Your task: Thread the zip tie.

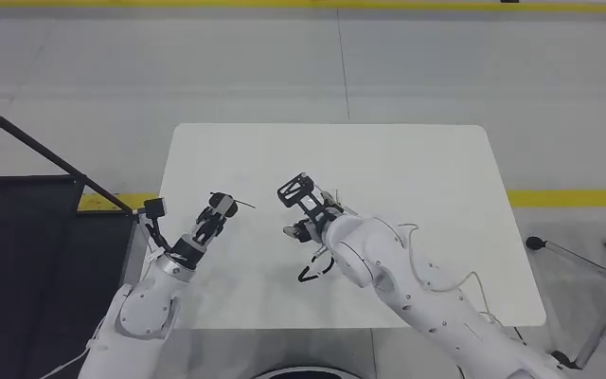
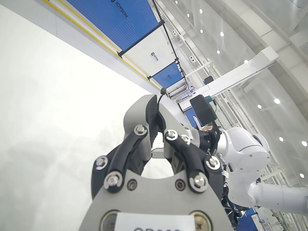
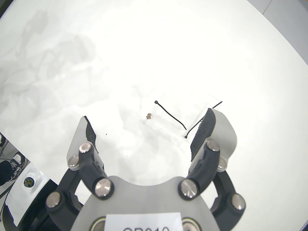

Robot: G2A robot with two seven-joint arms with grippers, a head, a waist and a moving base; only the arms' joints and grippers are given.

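Note:
My left gripper is shut on a black zip tie. Its square head sticks out past the fingertips, held above the white table. From above, that gripper sits at the table's left, with the tie's end pointing toward the other arm. My right gripper hangs open near the table's middle. Below the right gripper, two more black zip ties lie on the table. One lies loose. The other runs partly behind one finger.
A small brown speck lies on the table beside the loose ties, with a faint clear sheet outline around them. The right arm's black cable loop hangs near the front. A black frame stands off the table's left side.

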